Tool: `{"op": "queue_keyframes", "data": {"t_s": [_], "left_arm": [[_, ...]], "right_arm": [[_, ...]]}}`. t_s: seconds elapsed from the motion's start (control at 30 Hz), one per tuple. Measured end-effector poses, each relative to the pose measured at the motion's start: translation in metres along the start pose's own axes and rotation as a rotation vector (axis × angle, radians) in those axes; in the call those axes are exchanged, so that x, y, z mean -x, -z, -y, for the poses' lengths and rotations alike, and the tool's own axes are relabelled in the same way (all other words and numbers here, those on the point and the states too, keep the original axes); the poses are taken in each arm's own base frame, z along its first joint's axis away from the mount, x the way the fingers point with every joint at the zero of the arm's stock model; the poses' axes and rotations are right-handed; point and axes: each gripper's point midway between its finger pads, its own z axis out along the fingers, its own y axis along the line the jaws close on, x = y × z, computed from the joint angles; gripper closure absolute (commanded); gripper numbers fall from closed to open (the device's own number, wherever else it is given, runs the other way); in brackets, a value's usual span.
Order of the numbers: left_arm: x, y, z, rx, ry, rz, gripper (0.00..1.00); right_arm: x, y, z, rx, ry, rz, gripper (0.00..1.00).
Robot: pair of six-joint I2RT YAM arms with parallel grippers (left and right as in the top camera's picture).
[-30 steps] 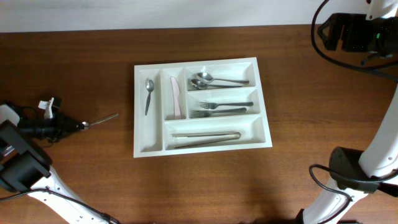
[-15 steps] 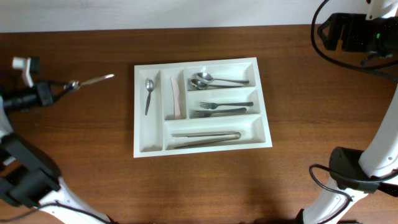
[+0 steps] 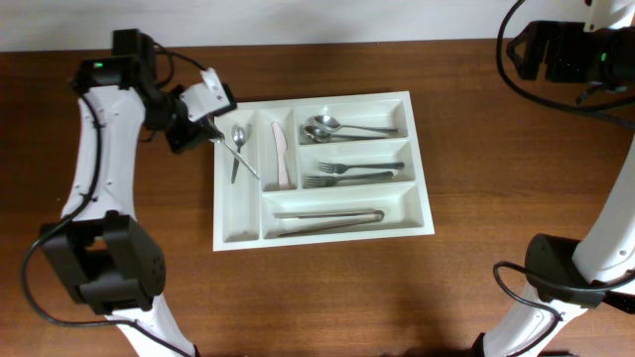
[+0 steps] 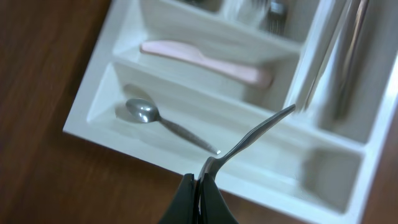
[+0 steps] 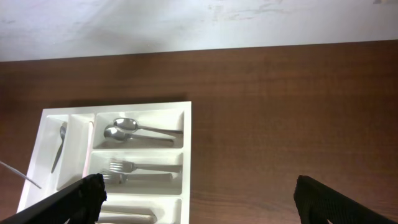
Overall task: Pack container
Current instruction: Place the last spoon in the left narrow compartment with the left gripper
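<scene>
Wood tabletop (image 3: 476,288), white wall (image 5: 186,18) beyond, left jaws clamped on utensil (image 4: 255,132) above container (image 3: 238,213), right jaws apart.

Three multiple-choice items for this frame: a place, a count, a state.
1. Where does the pale pink plastic knife lie in the white plastic cutlery tray?
A. a narrow compartment
B. the top long compartment
C. the bottom long compartment

2. How many metal forks lie in the middle long compartment?
A. one
B. two
C. four

3. The left gripper is:
A. open, empty
B. shut on a thin metal utensil
C. out of view

Key: 1 A, it lies alone in a narrow slot; 2 B, two lie side by side; 3 B, it pinches the head.
</scene>
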Motion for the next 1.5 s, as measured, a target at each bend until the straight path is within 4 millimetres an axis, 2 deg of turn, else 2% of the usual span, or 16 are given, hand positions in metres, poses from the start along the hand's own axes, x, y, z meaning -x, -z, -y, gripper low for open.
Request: {"op": "queue_keyframes", "data": {"t_s": [0.3, 0.47, 0.57, 0.7, 0.93, 0.97, 1.0, 1.03, 1.17, 1.3, 1.4, 1.5], "left_arm": [[-0.014, -0.027, -0.016, 0.009, -0.223, -0.074, 0.98], [-0.034, -0.063, -0.014, -0.088, -0.256, -0.095, 0.98], [-0.048, -0.082, -0.003, -0.171, -0.266, -0.112, 0.98], [-0.053, -0.087, 0.000, -0.196, -0.310, -0.130, 0.98], [-0.045, -0.092, -0.001, -0.182, -0.374, -0.145, 0.92], [-0.043, -0.093, -0.004, -0.169, -0.385, -0.145, 0.90], [-0.041, -0.095, -0.007, -0.157, -0.396, -0.146, 0.69], [-0.039, -0.096, -0.008, -0.149, -0.407, -0.147, 0.01], [-0.038, -0.098, -0.009, -0.141, -0.417, -0.175, 0.01], [-0.036, -0.094, -0.015, -0.110, -0.355, -0.201, 0.01], [-0.024, -0.074, -0.038, -0.008, -0.266, -0.213, 0.01], [-0.010, -0.043, -0.068, 0.140, -0.132, -0.228, 0.01]], "right_arm": [[0.000, 0.000, 0.000, 0.000, 0.000, 0.000, 0.01], [0.000, 0.000, 0.000, 0.000, 0.000, 0.000, 0.01], [0.000, 0.000, 0.000, 0.000, 0.000, 0.000, 0.01], [0.000, 0.000, 0.000, 0.000, 0.000, 0.000, 0.01], [0.000, 0.000, 0.000, 0.000, 0.001, 0.000, 0.01], [0.000, 0.000, 0.000, 0.000, 0.000, 0.000, 0.01], [0.000, 0.000, 0.000, 0.000, 0.000, 0.000, 0.01], [0.000, 0.000, 0.000, 0.000, 0.000, 0.000, 0.01], [0.000, 0.000, 0.000, 0.000, 0.000, 0.000, 0.01], [0.000, 0.000, 0.000, 0.000, 0.000, 0.000, 0.01], [0.000, 0.000, 0.000, 0.000, 0.000, -0.001, 0.01], [0.000, 0.000, 0.000, 0.000, 0.000, 0.000, 0.01]]}}
